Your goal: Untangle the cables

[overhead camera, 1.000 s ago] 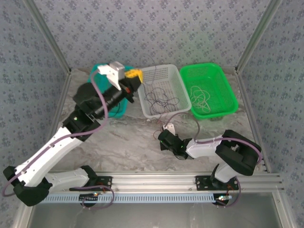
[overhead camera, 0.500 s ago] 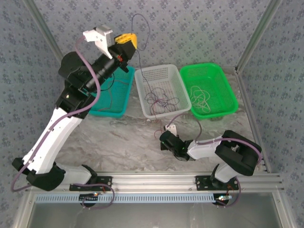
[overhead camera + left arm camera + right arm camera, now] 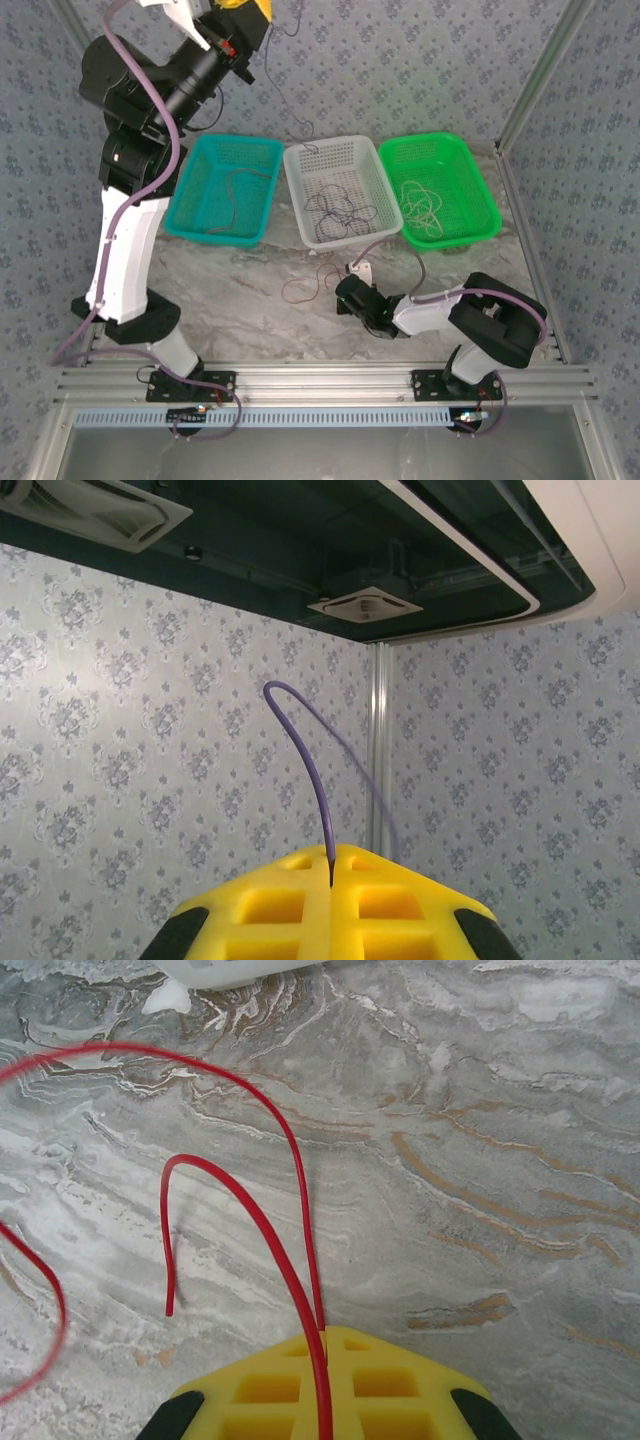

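A purple cable [image 3: 318,770] is pinched in the closed left gripper [image 3: 330,878], high above the table's [image 3: 230,290] back left corner. A red cable [image 3: 314,1312] is clamped in the closed right gripper [image 3: 325,1360] and looped on the table in front of the white basket.

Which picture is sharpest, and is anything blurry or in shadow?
Right wrist: marble table and red cable crisp, evenly lit; left wrist: purple cable sharp, ceiling dark; top external: even light, no glare, white basket clear.
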You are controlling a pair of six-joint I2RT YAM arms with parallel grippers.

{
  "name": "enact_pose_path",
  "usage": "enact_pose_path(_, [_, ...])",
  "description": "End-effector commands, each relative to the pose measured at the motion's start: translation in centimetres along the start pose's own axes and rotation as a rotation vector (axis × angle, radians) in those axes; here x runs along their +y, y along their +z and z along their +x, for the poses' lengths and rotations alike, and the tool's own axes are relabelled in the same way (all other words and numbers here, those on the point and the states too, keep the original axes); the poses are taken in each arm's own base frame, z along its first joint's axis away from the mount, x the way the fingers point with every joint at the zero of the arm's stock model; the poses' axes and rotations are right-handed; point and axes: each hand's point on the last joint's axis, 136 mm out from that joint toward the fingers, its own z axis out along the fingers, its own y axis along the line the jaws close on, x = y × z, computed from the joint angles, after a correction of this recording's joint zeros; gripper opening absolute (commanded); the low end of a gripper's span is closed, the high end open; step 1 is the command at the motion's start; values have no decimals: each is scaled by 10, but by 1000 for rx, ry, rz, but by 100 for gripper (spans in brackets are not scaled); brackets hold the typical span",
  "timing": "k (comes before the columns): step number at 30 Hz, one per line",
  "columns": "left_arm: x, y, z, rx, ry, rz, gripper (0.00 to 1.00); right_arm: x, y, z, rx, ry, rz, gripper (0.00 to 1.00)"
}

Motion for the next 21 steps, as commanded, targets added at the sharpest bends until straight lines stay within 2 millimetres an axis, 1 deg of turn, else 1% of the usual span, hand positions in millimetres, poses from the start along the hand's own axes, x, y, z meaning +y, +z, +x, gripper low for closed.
enact_pose_path(1, [4,11,26,76,-39,30,1,-65,4,93,332,-59,167,0])
enact_pose_path(3, [6,17,38,101,-64,41,1,-64,2,90,323,-57,164,0])
enact_pose_path(6, [11,26,64,153,-100,45,1,-62,0,85,308,-57,159,0])
enact_pose_path(9, [17,36,99,226,-135,46,1,-61,-3,80,294,-60,157,0])
enact_pose_path(12, [29,46,139,301,-161,26,0,-59,-6,77,283,-62,148,0])
enact_pose_path(16, [46,56,201,411,-212,-8,0,-58,-12,70,264,-60,144,0])
enact_pose_path(19, [62,57,250,508,-263,-50,0,-57,-18,64,244,-58,137,0])
enact_pose_path(21, [74,55,283,574,-286,-96,0,-53,-24,57,223,-63,121,0])
